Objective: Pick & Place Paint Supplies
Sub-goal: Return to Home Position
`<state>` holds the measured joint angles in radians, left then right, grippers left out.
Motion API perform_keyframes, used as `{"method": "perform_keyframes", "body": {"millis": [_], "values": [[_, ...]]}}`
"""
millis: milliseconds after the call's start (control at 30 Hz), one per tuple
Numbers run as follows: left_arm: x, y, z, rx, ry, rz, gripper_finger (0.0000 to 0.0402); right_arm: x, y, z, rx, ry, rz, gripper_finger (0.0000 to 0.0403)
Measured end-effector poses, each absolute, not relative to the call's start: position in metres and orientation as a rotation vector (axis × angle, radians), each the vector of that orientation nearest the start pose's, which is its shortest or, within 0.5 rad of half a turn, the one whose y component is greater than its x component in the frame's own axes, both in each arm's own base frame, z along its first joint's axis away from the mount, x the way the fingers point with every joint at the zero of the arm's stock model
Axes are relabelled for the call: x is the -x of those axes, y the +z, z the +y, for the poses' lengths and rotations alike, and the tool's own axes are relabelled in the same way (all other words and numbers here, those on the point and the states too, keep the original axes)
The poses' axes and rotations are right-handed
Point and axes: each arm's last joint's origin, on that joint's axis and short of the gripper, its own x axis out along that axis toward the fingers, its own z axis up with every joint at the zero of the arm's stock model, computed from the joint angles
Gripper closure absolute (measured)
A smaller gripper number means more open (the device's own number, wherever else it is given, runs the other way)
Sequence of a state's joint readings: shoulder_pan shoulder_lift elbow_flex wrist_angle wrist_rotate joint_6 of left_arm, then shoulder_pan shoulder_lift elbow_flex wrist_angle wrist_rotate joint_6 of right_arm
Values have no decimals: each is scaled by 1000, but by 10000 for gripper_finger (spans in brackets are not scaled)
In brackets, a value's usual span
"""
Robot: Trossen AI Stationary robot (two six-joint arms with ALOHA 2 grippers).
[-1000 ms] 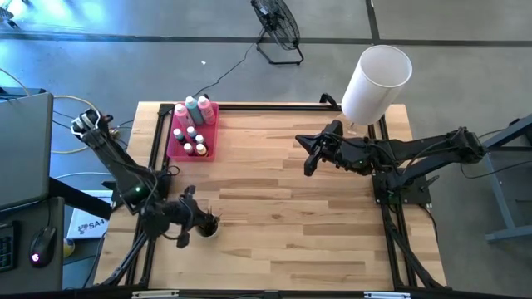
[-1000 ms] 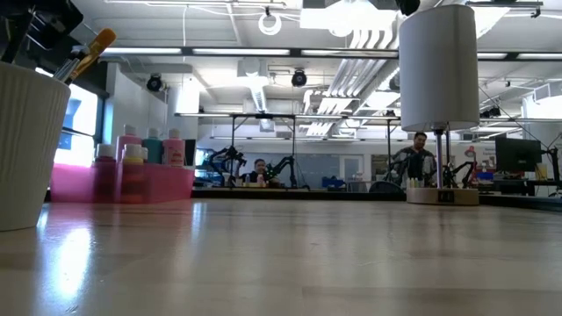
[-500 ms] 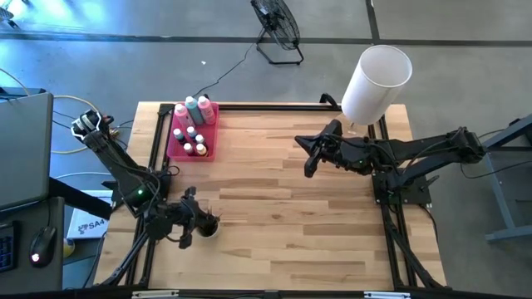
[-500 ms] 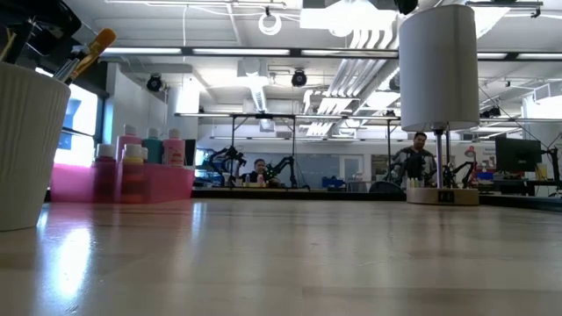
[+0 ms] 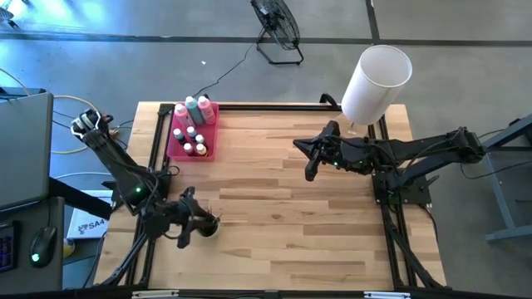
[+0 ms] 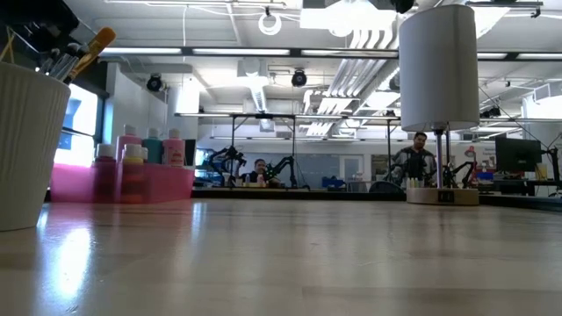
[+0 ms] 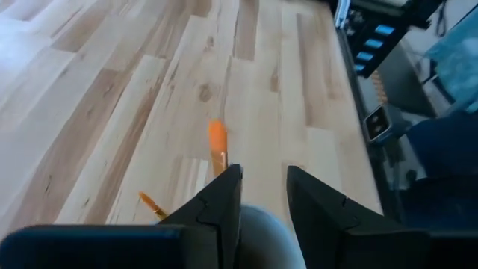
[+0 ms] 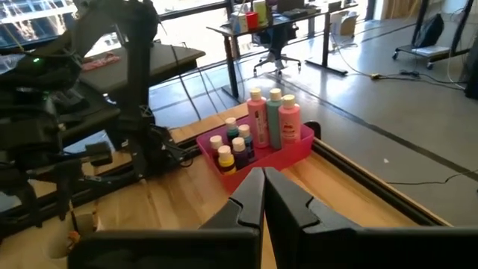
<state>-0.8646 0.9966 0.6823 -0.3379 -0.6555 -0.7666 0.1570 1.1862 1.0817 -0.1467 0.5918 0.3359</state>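
Note:
A white ribbed cup [image 6: 26, 140] stands near the table's front left. Thin brushes stick out of it, one of them orange-ended [image 6: 95, 44] [image 7: 216, 146]. My left gripper [image 7: 263, 175] [image 5: 204, 223] hangs open just above the cup's rim [image 7: 261, 232], with nothing between its fingers. At the far left a pink tray [image 5: 170, 148] holds two pink squeeze bottles and one teal one [image 8: 272, 116], plus several small paint pots [image 8: 231, 146]. My right gripper [image 8: 263, 187] [image 5: 304, 156] is shut on nothing. It hovers high over the table's middle right, pointing toward the tray.
A big white cylinder lampshade [image 5: 376, 83] [image 6: 437, 66] stands at the far right corner. Black rails run along the table's left, far and right edges. Bare wood lies between the cup, the tray and the lamp. People sit at desks in the room beyond.
In the low view, dark brush ends now show free above the cup's rim, where my left gripper's dark fingers covered them before. My right gripper has rolled a little in place. The cup, tray and bottles have stayed put.

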Motion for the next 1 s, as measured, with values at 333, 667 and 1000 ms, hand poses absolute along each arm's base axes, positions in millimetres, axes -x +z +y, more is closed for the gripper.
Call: {"method": "perform_keyframes", "body": {"millis": [333,667,1000], "values": [[-126,285,-121,429,-85,360,294,-261,361,29,-228,-323,174,400],[-131,309,-98,283,53,140,395,-246,381,18,-188,-239,89,400],[-151,320,-59,175,171,58,401,-187,401,9,-118,-246,95,400]]}}
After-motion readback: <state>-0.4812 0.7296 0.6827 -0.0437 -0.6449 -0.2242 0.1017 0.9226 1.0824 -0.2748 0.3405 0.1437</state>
